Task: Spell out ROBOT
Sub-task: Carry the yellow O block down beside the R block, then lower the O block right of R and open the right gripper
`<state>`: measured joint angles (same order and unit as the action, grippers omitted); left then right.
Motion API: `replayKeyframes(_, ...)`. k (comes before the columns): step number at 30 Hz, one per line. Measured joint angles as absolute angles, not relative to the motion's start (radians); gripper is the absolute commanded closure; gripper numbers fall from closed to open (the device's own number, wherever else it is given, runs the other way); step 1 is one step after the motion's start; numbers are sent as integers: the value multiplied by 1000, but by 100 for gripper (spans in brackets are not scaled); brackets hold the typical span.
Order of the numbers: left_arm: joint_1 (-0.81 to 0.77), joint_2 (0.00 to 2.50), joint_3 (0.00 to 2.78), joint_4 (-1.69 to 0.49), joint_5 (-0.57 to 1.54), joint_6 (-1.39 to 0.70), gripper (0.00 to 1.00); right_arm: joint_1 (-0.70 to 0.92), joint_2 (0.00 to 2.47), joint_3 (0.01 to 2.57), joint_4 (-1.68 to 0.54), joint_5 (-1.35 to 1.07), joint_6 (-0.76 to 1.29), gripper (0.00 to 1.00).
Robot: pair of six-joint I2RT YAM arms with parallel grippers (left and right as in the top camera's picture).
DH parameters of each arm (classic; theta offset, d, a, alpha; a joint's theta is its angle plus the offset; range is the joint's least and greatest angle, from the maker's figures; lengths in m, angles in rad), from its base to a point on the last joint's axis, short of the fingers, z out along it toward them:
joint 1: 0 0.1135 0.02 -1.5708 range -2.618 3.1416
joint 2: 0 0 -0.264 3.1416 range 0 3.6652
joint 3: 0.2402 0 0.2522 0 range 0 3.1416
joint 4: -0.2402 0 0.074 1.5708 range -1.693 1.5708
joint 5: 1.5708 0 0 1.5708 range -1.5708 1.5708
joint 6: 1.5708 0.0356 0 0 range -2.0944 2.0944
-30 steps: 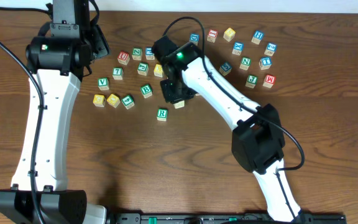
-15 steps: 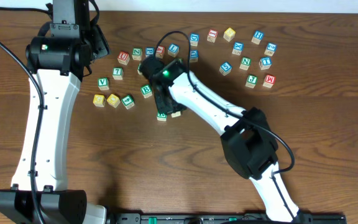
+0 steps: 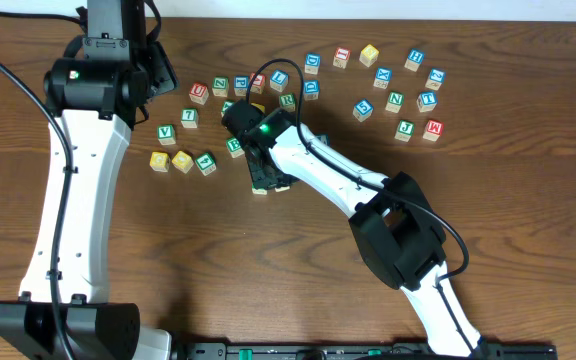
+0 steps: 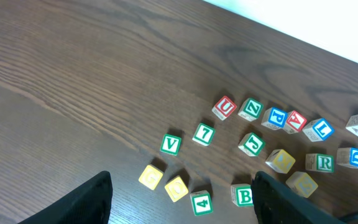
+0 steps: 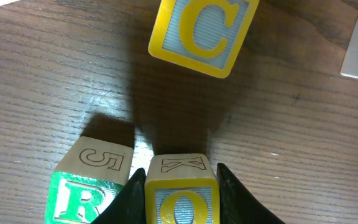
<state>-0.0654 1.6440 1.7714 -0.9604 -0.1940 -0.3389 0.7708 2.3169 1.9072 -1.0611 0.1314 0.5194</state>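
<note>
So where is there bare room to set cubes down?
Free: the wide stretch of table between the left arm and right arm, on the robot's side of the green R cube; also outside the right arm, robot-side of the red M cube. Crowded: the far band of loose cubes, and around the right claw, at the yellow O cube.

- O cube [image 5: 180, 202]: yellow frame, pale blue ribbed face, yellow letter.
- R cube [image 5: 79, 198]: green frame, bare wood side.
- C cube [image 5: 204, 31]: yellow frame, blue ribbed face.
- Table [image 5: 303, 124]: dark brown wood grain.
</note>
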Motion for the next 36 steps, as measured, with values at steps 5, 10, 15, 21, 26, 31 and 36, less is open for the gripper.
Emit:
replayKeyframes(5,-65,1645,1771,-960,-194,-339,29,771,2317,1907,-1061,131,525,62)
replayKeyframes(10,-65,1645,1771,-957,-194,-339,29,771,2317,1907,-1063,131,526,63)
replayKeyframes(15,-65,1645,1771,-941,-194,-339,29,771,2317,1907,-1064,131,527,69)
replayKeyframes(21,-65,1645,1771,-939,-194,-339,29,770,2317,1907,-1066,131,527,70)
replayKeyframes(26,-65,1645,1771,-939,-194,-339,29,768,2314,1907,-1068,131,527,66)
replayKeyframes(31,-65,1645,1771,-939,-194,-339,29,762,2287,1907,-1082,129,527,64)
replayKeyframes(36,-65,1645,1771,-939,-194,-339,29,747,2258,1907,-1109,133,527,67)
